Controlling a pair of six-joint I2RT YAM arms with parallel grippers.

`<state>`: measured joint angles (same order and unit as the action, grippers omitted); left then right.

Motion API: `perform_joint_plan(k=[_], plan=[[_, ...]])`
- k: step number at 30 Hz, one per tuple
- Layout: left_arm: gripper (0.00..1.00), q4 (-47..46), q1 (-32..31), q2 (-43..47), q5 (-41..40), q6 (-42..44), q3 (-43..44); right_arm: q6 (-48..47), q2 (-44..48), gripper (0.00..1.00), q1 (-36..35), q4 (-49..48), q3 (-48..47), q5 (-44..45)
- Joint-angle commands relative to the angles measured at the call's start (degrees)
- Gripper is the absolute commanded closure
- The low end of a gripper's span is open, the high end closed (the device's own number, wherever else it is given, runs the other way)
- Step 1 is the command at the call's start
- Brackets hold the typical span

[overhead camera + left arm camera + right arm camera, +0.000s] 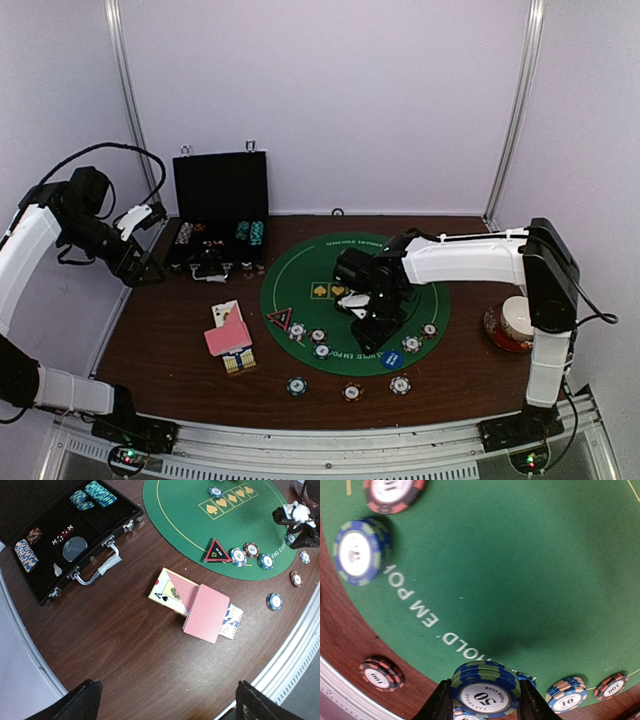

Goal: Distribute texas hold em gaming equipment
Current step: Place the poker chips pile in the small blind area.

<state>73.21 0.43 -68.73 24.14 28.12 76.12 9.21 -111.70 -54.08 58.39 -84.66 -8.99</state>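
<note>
My right gripper (485, 702) is shut on a short stack of blue-and-green "50" poker chips (487, 690), held just over the front edge of the green mat (520, 570). From above, this gripper (372, 325) hangs low over the mat (330, 262). Other chips lie along the mat's near rim (322, 350) and on the wood (297, 385). A blue disc button (391, 360) sits there too. The pink-backed cards (205, 612) lie in a loose pile on the table (229, 338). My left gripper (167, 705) is open and empty, high above bare wood at the left (140, 262).
The black case (219, 225) stands open at the back left, with chip rows (95, 495) inside. A red triangular marker (216, 551) lies on the mat's left edge. A cup on a red saucer (515, 322) stands at the right. The table's metal rail (295, 645) runs close by.
</note>
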Motion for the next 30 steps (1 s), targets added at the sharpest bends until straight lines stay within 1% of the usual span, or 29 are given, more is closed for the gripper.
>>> perform_joint_plan(k=[1, 12, 19, 22, 24, 25, 27, 30], plan=[[0.02, -2.21, 0.36, -0.32, -0.14, 1.15, -0.79, 1.85, 2.69, 0.91, 1.66, -4.50, 3.26, 2.03], [0.03, -1.15, 0.27, -0.30, 0.18, 3.48, -2.79, 3.18, 0.70, 0.93, 4.79, -7.71, 4.34, 3.87], [0.02, -0.61, -0.17, -0.36, 1.27, 5.94, -6.53, 3.45, 0.07, 0.91, 5.59, -8.07, 6.05, 3.79], [0.03, -0.60, -0.21, -0.49, 0.51, 6.94, -8.47, 3.71, 0.24, 0.91, 5.66, -7.80, 6.85, 3.70], [0.03, -0.84, -2.71, -0.43, 0.32, 7.37, -9.80, 3.75, 0.44, 0.89, 5.66, -7.69, 7.29, 3.55], [0.02, -1.19, -3.33, -0.52, 0.20, 7.39, -10.43, 3.79, 0.38, 0.85, 5.66, -7.63, 7.44, 3.46], [0.03, -2.33, -5.00, -0.57, -0.53, 7.25, -12.24, 3.96, -0.03, 0.65, 5.74, -7.59, 7.30, 3.63], [0.02, -4.55, -8.33, -1.23, -2.36, 7.22, -14.38, 4.76, 0.13, 0.38, 5.75, -7.17, 6.16, 4.39]])
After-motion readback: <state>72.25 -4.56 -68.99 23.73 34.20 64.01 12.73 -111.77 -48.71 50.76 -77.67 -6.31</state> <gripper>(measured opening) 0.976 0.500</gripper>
